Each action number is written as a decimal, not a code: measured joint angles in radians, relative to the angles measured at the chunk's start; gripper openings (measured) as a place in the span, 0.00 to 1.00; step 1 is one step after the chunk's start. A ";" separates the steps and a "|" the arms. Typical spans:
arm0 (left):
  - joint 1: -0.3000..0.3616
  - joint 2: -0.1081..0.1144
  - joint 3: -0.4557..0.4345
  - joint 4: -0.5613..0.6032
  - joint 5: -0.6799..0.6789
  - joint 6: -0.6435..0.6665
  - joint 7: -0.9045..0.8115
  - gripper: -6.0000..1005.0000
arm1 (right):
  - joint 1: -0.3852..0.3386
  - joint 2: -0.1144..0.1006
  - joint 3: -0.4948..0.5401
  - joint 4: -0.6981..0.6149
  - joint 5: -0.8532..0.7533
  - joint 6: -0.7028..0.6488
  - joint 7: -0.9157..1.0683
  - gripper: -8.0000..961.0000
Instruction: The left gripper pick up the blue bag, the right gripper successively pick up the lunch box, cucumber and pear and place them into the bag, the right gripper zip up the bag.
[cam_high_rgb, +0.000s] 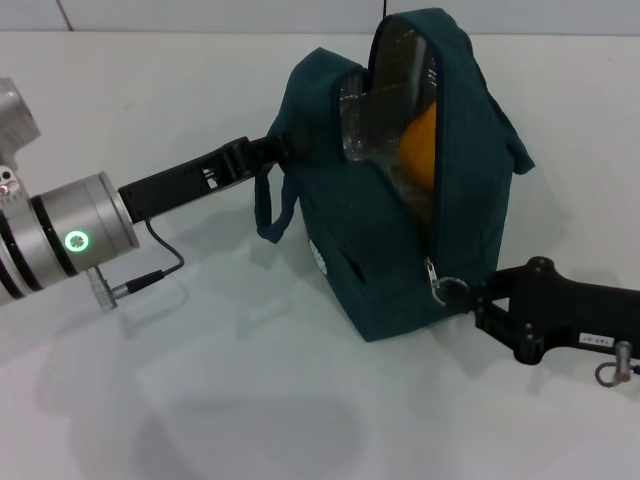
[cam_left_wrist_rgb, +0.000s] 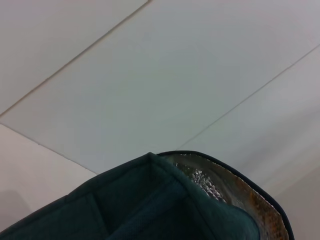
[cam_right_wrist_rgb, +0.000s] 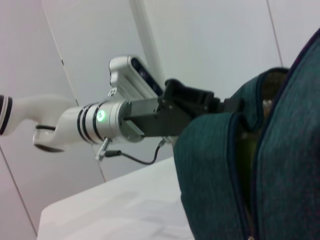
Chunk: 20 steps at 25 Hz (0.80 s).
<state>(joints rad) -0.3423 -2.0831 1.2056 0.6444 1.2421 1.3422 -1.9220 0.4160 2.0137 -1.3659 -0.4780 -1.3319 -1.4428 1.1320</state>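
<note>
So the blue bag (cam_high_rgb: 385, 215) stood upright on the white counter (cam_high_rgb: 200, 400), mouth partly unzipped, with the pear (cam_high_rgb: 420, 148) visible inside against the foil. The left claw (cam_high_rgb: 275, 148) was pinching the bag's top edge. The right claw (cam_high_rgb: 462, 293) was clamped on the zipper pull (cam_high_rgb: 436, 285) low on the front.

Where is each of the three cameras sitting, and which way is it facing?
Head view: high on the robot, facing down at the blue bag, left gripper at its side, right gripper at the zipper ring.
Left wrist view: looks up past the bag's rim; no arm visible.
Right wrist view: beside the bag, facing the left gripper.
All three share the bag.
</note>
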 joint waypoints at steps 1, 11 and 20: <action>0.002 0.000 0.000 0.000 0.000 0.001 0.000 0.05 | -0.003 0.000 0.007 0.000 -0.001 -0.006 0.000 0.02; 0.005 0.000 0.000 0.000 0.000 0.011 0.000 0.05 | -0.040 -0.006 0.041 -0.034 -0.003 -0.070 0.000 0.02; 0.005 0.000 0.000 0.000 0.006 0.014 0.002 0.05 | -0.051 -0.003 0.041 -0.060 0.051 -0.100 -0.026 0.02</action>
<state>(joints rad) -0.3374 -2.0831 1.2057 0.6442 1.2486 1.3564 -1.9203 0.3655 2.0105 -1.3254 -0.5376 -1.2810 -1.5433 1.1063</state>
